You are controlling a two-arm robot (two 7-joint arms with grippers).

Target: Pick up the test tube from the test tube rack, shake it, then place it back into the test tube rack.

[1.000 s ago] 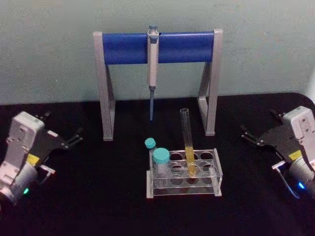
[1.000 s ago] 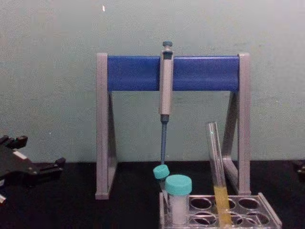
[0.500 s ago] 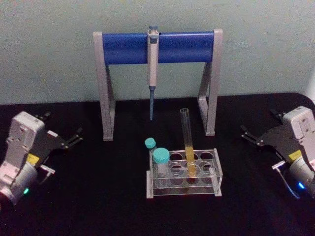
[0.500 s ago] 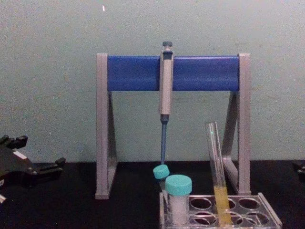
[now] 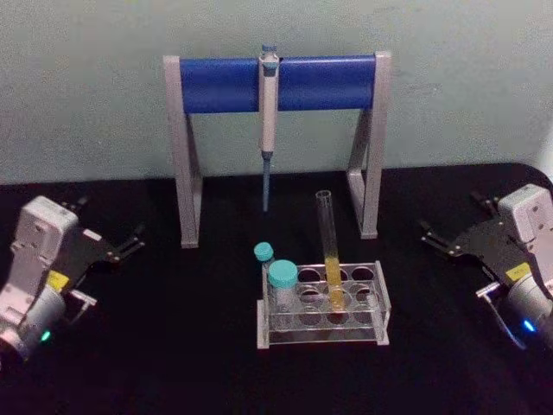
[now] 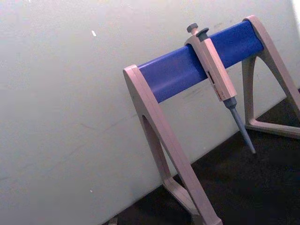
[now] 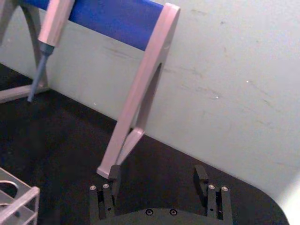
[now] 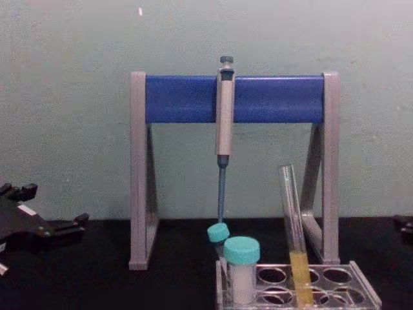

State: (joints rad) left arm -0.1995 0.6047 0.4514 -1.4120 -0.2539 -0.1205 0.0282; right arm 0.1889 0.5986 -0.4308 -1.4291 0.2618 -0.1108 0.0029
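The test tube (image 5: 328, 246) stands slightly tilted in the test tube rack (image 5: 381, 303) at the table's middle, with yellow-orange liquid in its lower part. From the chest, the test tube (image 8: 292, 219) rises out of the test tube rack (image 8: 365, 284). My left gripper (image 5: 108, 225) rests open at the far left, well away from the rack, and also shows as the left gripper (image 8: 48, 208). My right gripper (image 5: 452, 221) hovers open at the far right, with nothing between its fingers. The right gripper (image 7: 157, 176) faces the stand's leg.
Two teal-capped tubes (image 5: 282, 275) stand in the rack's left end. Behind it stands a grey-and-blue pipette stand (image 5: 276, 82) with a pipette (image 5: 268, 121) hanging from it. Black table spreads on both sides of the rack.
The right gripper has crept slightly toward the rack. The left arm, the test tube and the rack have not moved.
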